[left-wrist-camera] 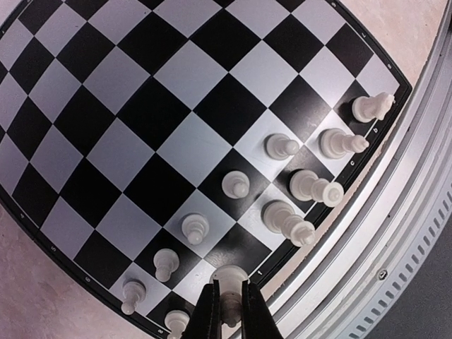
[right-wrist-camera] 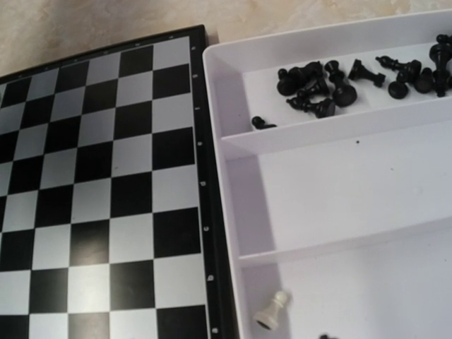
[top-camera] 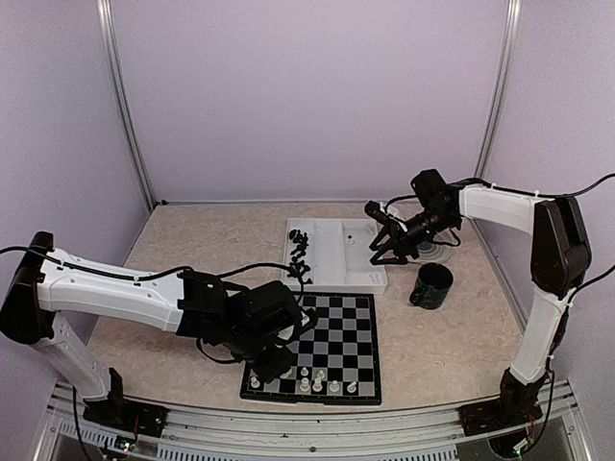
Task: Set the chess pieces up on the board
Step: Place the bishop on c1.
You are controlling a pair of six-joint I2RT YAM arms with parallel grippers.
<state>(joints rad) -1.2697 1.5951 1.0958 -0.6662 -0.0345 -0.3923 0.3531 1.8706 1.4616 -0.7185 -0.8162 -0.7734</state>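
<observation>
The board (top-camera: 338,331) lies in front of the arms, with several white chess pieces (left-wrist-camera: 284,147) standing in its two near rows. My left gripper (left-wrist-camera: 229,284) is shut on one white piece (left-wrist-camera: 229,274), held upright over a near-row square by the board's (left-wrist-camera: 141,106) edge. In the top view the left gripper (top-camera: 274,365) hangs over the board's near left corner. My right gripper (top-camera: 382,257) hovers over the white tray's right end with its fingers apart and nothing between them. Its fingers do not show in the right wrist view, where a white pawn (right-wrist-camera: 272,311) lies tilted in the tray.
The white tray (top-camera: 341,264) sits behind the board (right-wrist-camera: 106,176). Several black pieces (right-wrist-camera: 318,88) are heaped in its left compartment (top-camera: 300,245). A dark cup (top-camera: 431,286) stands right of the tray. A metal rail (left-wrist-camera: 395,233) runs along the table's near edge.
</observation>
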